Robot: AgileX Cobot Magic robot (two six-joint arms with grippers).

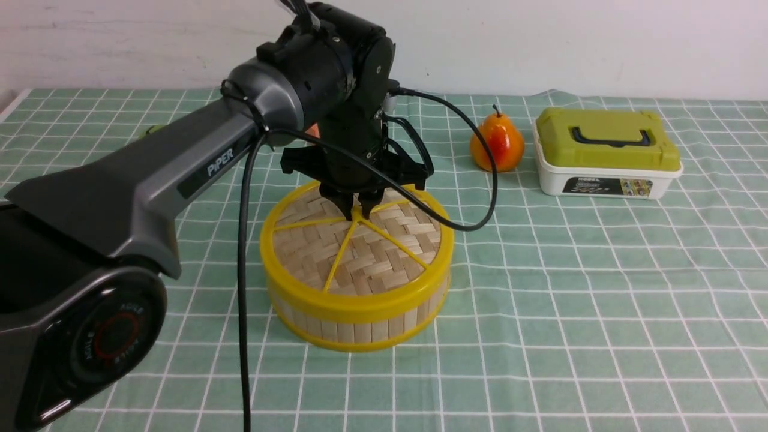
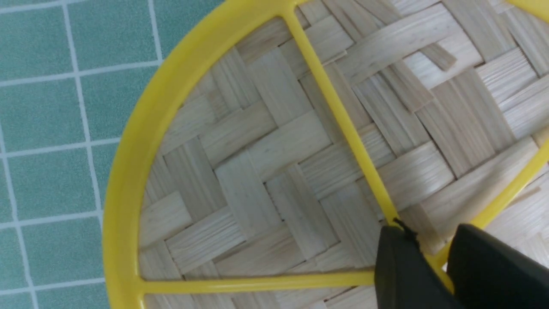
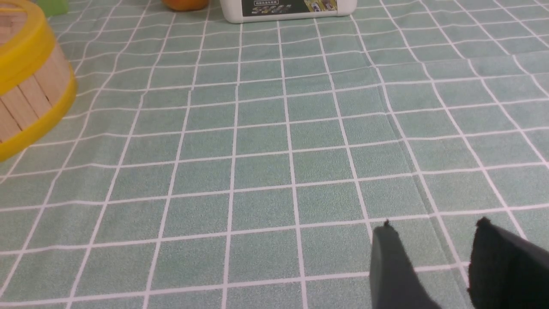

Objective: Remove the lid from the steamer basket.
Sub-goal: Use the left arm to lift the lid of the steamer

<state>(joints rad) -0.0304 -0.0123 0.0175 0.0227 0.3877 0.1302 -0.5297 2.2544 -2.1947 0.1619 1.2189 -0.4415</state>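
The lid (image 1: 360,252), woven pale bamboo with a yellow rim and thin yellow spokes, sits flat on the steamer basket (image 1: 360,327) in the middle of the table. My left gripper (image 1: 359,211) points down at the lid's centre. In the left wrist view its two black fingers (image 2: 431,240) stand close on either side of the yellow hub where the spokes meet, pressed against it, over the weave (image 2: 257,171). My right gripper (image 3: 434,225) hangs open over bare tablecloth, nothing between its fingers. The basket's wall (image 3: 25,98) shows at the edge of the right wrist view.
An orange pear (image 1: 497,144) and a white box with an olive-green lid (image 1: 606,153) stand at the back right. The left arm's black cable (image 1: 243,300) hangs down in front of the basket. A green checked cloth (image 1: 570,300) covers the table.
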